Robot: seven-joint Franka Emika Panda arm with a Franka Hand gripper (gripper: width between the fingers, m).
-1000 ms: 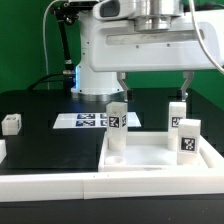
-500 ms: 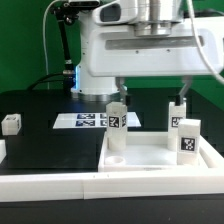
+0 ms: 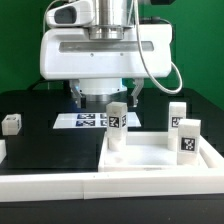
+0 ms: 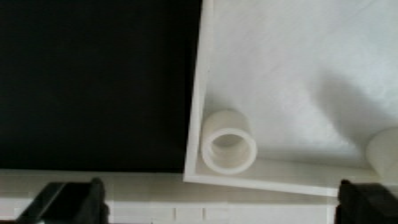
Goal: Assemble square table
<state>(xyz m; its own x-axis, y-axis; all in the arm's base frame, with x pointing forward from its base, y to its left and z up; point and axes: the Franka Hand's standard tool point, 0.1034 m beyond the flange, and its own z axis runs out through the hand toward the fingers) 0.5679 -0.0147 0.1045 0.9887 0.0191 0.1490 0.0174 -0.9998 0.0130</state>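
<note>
The square table's white slab (image 3: 150, 160) lies flat at the front, on the exterior view's right. Three white tagged leg posts stand on it: one at its left corner (image 3: 117, 128), one at the right (image 3: 187, 138) and one behind that (image 3: 177, 113). My gripper (image 3: 107, 98) hangs open above the slab's front left corner, in front of the left post, holding nothing. In the wrist view the slab (image 4: 294, 80) fills one side, with a hollow round socket seen end-on in its corner and a post (image 4: 382, 150) at the frame edge. The dark fingertips (image 4: 71, 200) of my gripper (image 4: 217, 205) stand wide apart.
The marker board (image 3: 85, 120) lies on the black worktop behind the slab. A small white tagged part (image 3: 11, 124) sits at the exterior view's far left. A white ledge (image 3: 50, 185) runs along the front edge, also visible under the fingers as a white ledge (image 4: 214, 195).
The arm has swung toward the exterior view's left, from over the right-hand posts to over the slab's front left corner. The jaws stayed open and the parts did not move.
</note>
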